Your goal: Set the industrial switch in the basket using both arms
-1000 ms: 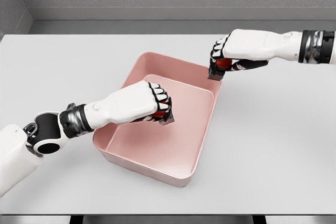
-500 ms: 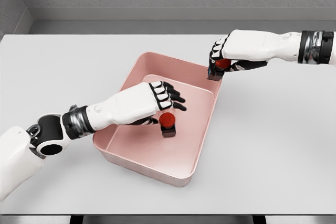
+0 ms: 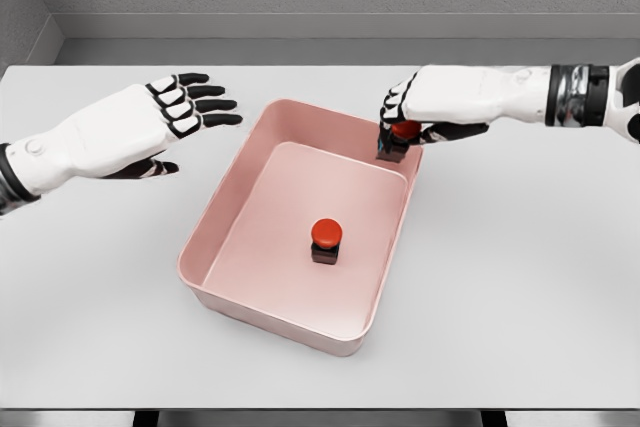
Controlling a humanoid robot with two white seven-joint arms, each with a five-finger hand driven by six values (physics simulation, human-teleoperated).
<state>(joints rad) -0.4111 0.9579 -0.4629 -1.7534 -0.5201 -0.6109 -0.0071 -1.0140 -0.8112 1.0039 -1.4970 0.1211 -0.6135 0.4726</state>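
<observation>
One industrial switch (image 3: 325, 240), a dark box with a red round button, stands upright on the floor of the pink basket (image 3: 214, 237). A second switch (image 3: 400, 137) of the same kind is held in my right hand (image 3: 396, 127), which is shut on it just above the basket's far right rim. My left hand (image 3: 185, 112) hovers over the table left of the basket, fingers spread and holding nothing.
The basket sits in the middle of a light grey table (image 3: 520, 277). A grey wall runs behind the table's far edge.
My left hand let go of its switch inside the basket, then pulled back up and to the left, out of the basket. My right hand moved slightly left and down with its switch.
</observation>
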